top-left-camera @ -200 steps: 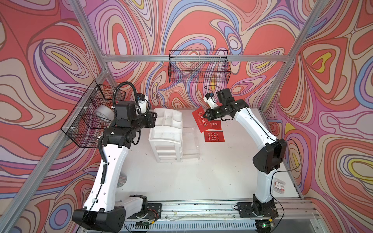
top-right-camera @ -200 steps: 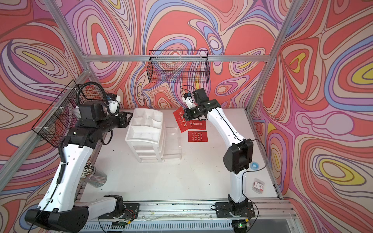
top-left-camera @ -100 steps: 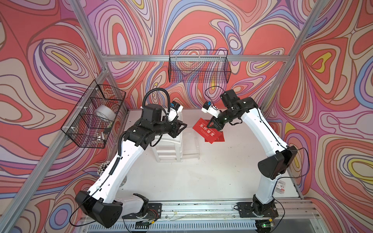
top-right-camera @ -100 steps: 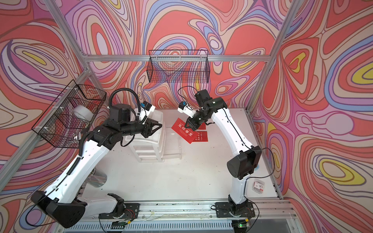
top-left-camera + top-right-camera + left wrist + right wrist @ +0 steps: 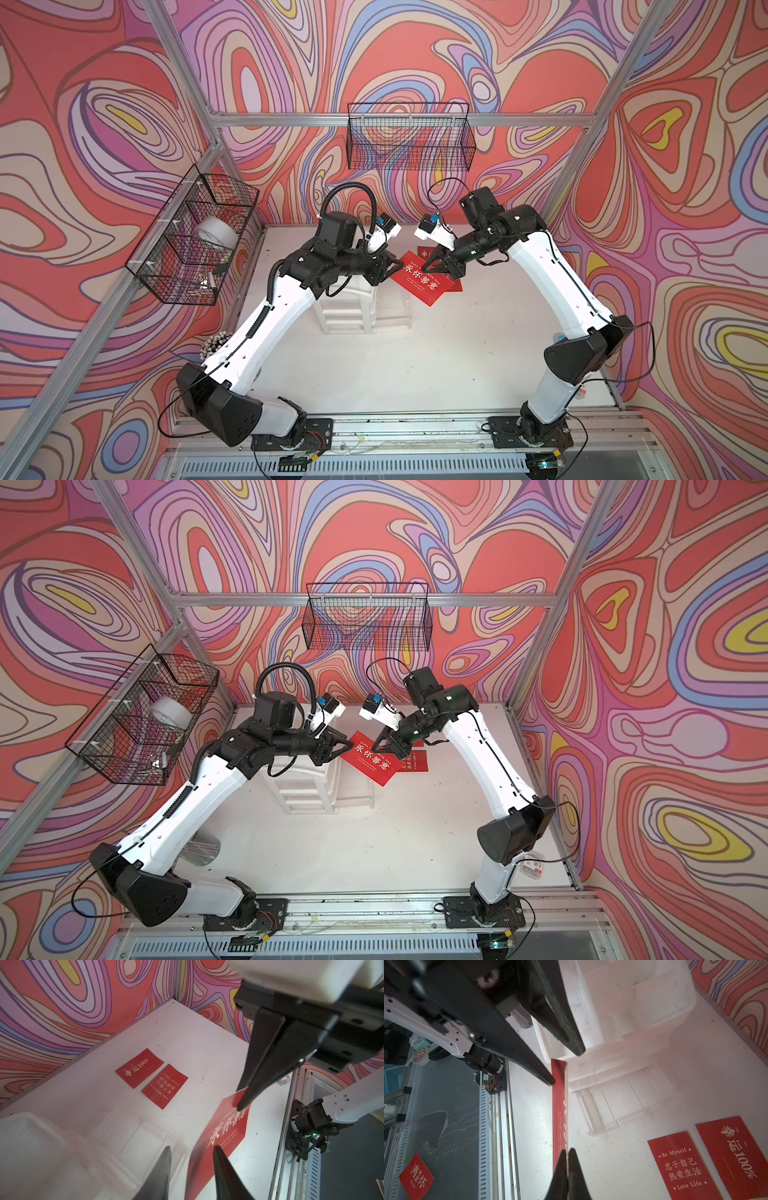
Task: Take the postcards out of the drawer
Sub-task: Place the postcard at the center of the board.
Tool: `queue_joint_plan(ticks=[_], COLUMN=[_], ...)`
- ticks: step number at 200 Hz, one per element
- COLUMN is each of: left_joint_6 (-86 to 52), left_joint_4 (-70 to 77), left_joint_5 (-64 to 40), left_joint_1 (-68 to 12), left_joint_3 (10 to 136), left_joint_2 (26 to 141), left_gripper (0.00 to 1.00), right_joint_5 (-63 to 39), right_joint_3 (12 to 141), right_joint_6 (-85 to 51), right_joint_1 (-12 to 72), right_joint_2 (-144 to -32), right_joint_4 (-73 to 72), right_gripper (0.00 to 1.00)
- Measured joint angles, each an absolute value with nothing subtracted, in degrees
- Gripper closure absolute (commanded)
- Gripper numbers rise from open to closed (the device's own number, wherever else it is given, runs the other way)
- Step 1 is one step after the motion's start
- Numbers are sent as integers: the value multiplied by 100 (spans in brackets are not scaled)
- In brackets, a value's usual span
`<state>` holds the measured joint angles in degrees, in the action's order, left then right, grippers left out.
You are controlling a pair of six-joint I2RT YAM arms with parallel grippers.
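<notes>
Aloft, right gripper (image 5: 566,1151) clamping postcard (image 5: 422,281), left gripper (image 5: 192,1148) half open at its end, "Be Myself" card (image 5: 164,1086), "100%" card (image 5: 139,1068)

White tabletop (image 5: 436,365), kinda scuffed and speckled. Sitting on it: a white organizer (image 5: 345,316) toward the back with a clear drawer (image 5: 135,1138) pulled out, a red 100% postcard (image 5: 139,1068) lying flat with a Love Life postcard (image 5: 164,1086) just beside it, a shiny metal cup (image 5: 204,851) at the left edge, and a small clear box (image 5: 533,864) by the front right corner.

Robot lab cell: aluminium frame (image 5: 291,120), swirl-printed walls (image 5: 685,208), bench-mounted arms (image 5: 266,324).
</notes>
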<state>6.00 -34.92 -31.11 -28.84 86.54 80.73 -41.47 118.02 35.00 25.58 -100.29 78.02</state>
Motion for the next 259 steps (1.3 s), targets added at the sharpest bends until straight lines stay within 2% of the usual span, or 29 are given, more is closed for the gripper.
queue_joint_plan(ticks=[49, 113, 137, 143, 185, 212, 259], left_joint_6=[655, 808, 843, 851, 882, 875, 639], left_joint_4=[-3522, -3719, -3771, -3785, -3824, -3817, -3787], left_joint_5=[-3363, -3964, -4042, -4069, -4119, -4053, -3583], left_joint_1=[-2884, -2884, -2884, -2884, -2884, -2886, -2888], left_joint_3=[8656, 8659, 8659, 8659, 8659, 8659, 8659], left_joint_2=[8088, 8165, 8165, 8167, 8206, 8206, 8204], left_gripper=[67, 86, 100, 100, 100, 100, 100], right_joint_5=[-4320, -4401, -4403, -4401, -4394, -4353, -4125], right_joint_3=[11767, 11644, 11594, 11585, 11408, 11271, 11150], right_joint_6=[3601, 3642, 3642, 3640, 3551, 3323, 2318], right_joint_1=[2558, 2558, 2558, 2558, 2558, 2558, 2237], right_joint_2=[-9953, -9953, -9953, -9953, -9953, -9953, -9950], right_joint_4=[7773, 7679, 7651, 7636, 7413, 7102, 6097], right_gripper=[100, 100, 99, 99, 83, 70, 61])
